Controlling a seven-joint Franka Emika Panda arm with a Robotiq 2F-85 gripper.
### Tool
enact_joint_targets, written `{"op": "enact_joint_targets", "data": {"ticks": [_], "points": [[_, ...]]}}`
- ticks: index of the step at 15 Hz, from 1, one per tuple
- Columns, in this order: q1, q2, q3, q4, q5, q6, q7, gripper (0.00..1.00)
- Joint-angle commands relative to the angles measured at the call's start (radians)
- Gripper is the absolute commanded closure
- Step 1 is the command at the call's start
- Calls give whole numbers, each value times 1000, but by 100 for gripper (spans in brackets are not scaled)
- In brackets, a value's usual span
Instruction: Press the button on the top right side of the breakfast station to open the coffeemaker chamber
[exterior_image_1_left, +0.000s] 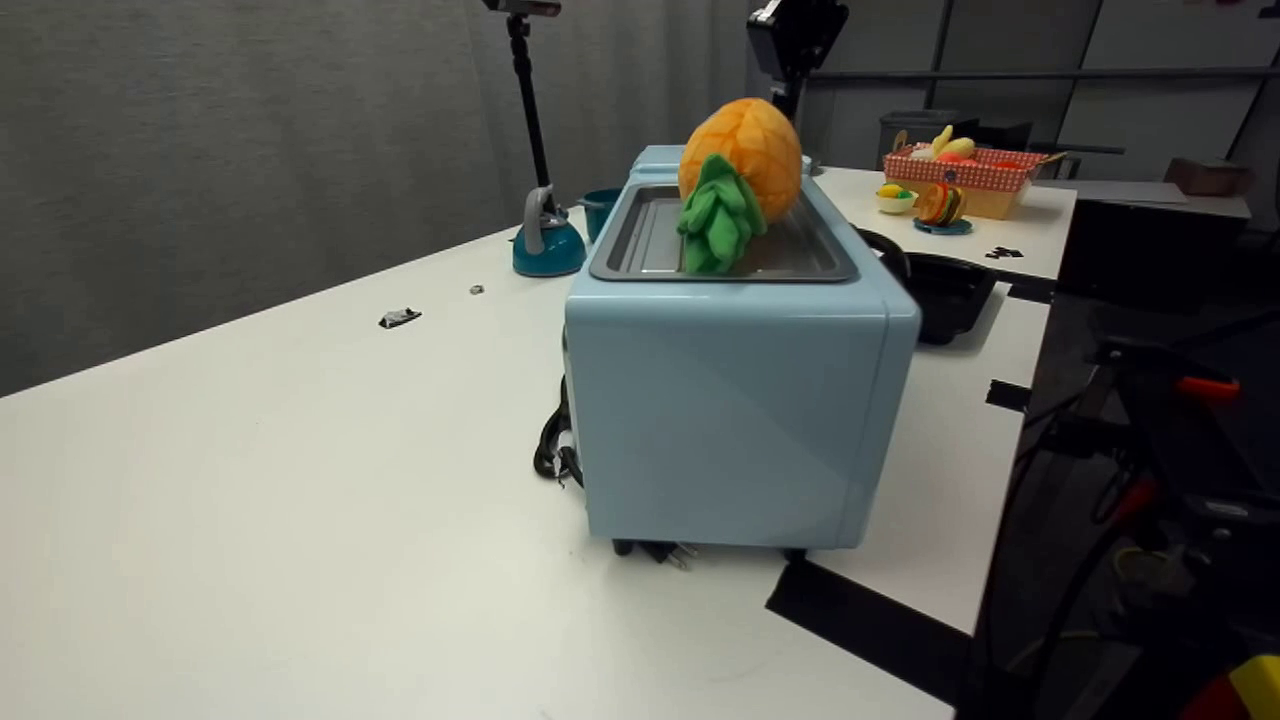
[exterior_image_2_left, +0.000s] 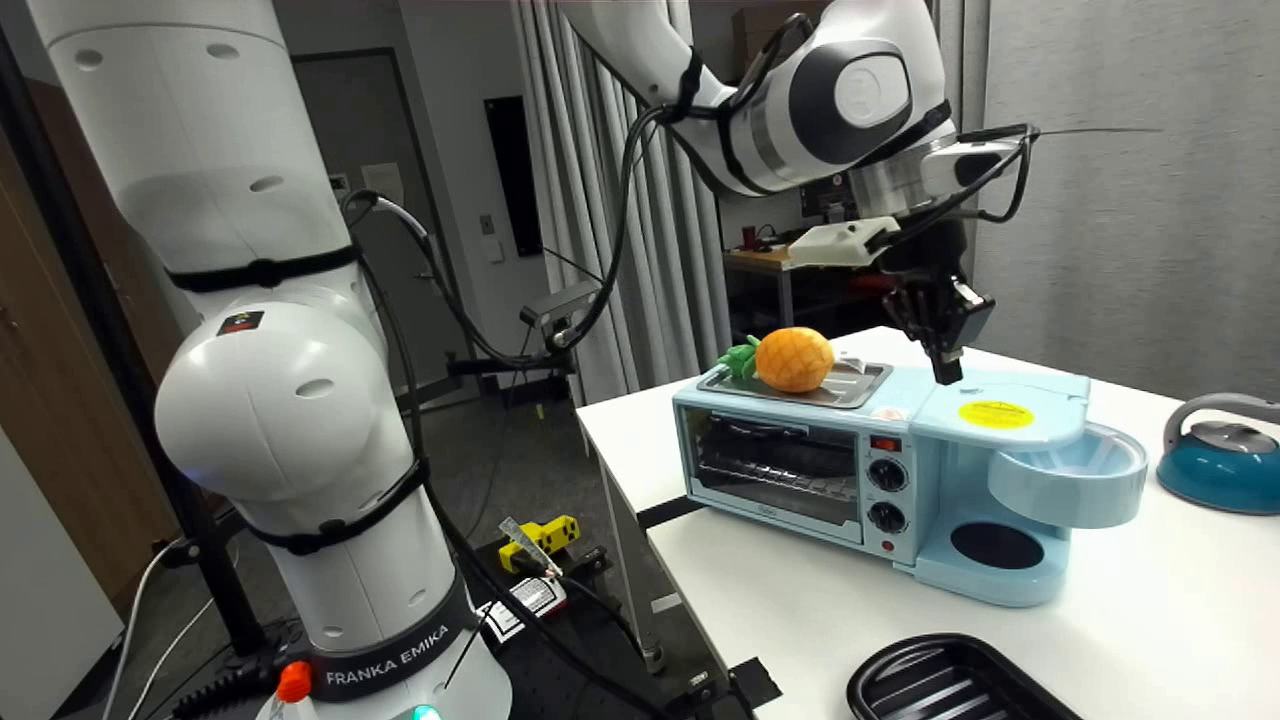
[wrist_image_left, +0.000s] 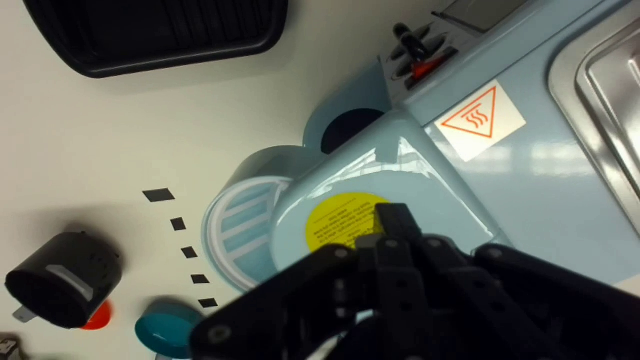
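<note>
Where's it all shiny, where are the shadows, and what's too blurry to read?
Wrist view: bright glare streaks the glossy top of the breakfast station and the metal tray, and the black container casts a soft shadow on the white table; in an exterior view, the writing on the yellow sticker is too blurry to read.

The table (exterior_image_1_left: 250, 520) is big and white. A light-blue breakfast station (exterior_image_1_left: 735, 420) stands on it with little dark feet. By one foot, a strip of black tape (exterior_image_1_left: 870, 625) runs to the table's edge. A black pan (exterior_image_2_left: 950, 680) lies on the table, apart from the station. A blue-green kettle (exterior_image_2_left: 1225, 470) sits near the station's round end. Far down the table, in an exterior view, I see a basket (exterior_image_1_left: 1000, 204), a little bowl (exterior_image_1_left: 897, 205) and a blue plate (exterior_image_1_left: 945, 229). In the wrist view, small tape bits (wrist_image_left: 189, 252) make a row between the station and a dark pot (wrist_image_left: 65, 280).
</note>
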Motion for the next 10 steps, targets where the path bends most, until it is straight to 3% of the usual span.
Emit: {"op": "enact_joint_targets", "data": {"ticks": [1,2,3,10], "points": [[-18,-111,17,-97,-44,47,23,100],[-22,-127,20,-108,-39,48,18,93],[-25,-140,23,-117,-37,48,16,73],[-46,-200,44,-161,-37,54,17,22]]}}
